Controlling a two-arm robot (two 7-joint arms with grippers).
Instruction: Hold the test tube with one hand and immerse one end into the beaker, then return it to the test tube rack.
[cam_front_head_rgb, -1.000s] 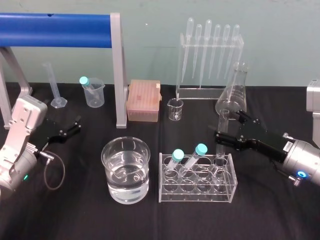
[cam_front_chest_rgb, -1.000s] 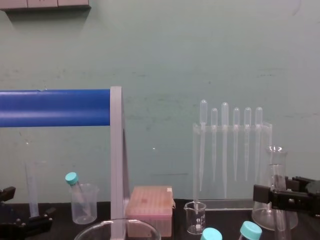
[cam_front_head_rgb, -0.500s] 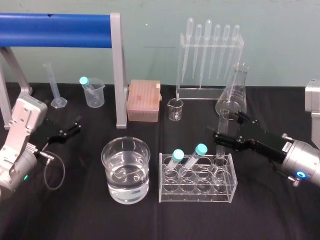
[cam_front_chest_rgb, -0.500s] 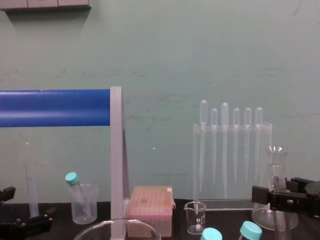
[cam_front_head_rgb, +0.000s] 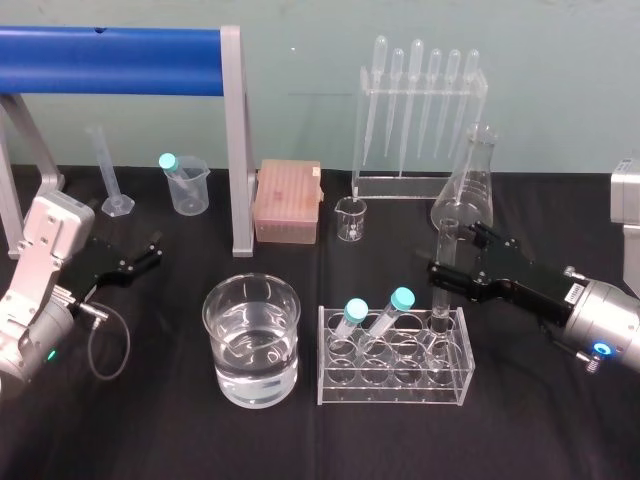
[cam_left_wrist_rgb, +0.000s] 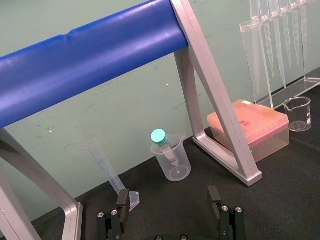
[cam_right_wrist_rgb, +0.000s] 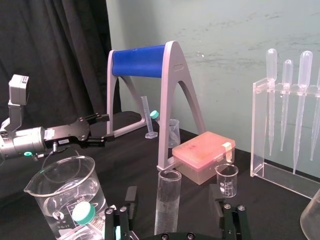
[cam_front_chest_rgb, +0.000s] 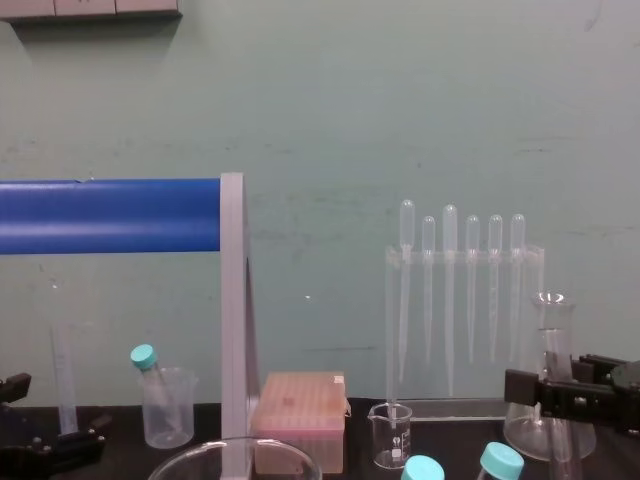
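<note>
Right end effector (cam_front_head_rgb: 450, 256) hides test tube (cam_front_head_rgb: 445, 243) middle

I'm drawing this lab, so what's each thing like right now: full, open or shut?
test tube: uncapped, upright in the rack, not gripped
beaker: upright, about half full of clear liquid
teal-capped tubes: capped, leaning in the rack
right gripper: open, fingers either side of the test tube
left gripper: open, parked on the left

My head camera looks down on the blue bar (cam_front_head_rgb: 110, 47) from high in front. My chest camera faces it level and low. My left wrist camera sits close under it. My right wrist camera sits farther off, sharing the beaker (cam_front_head_rgb: 251, 345) with my head view.
</note>
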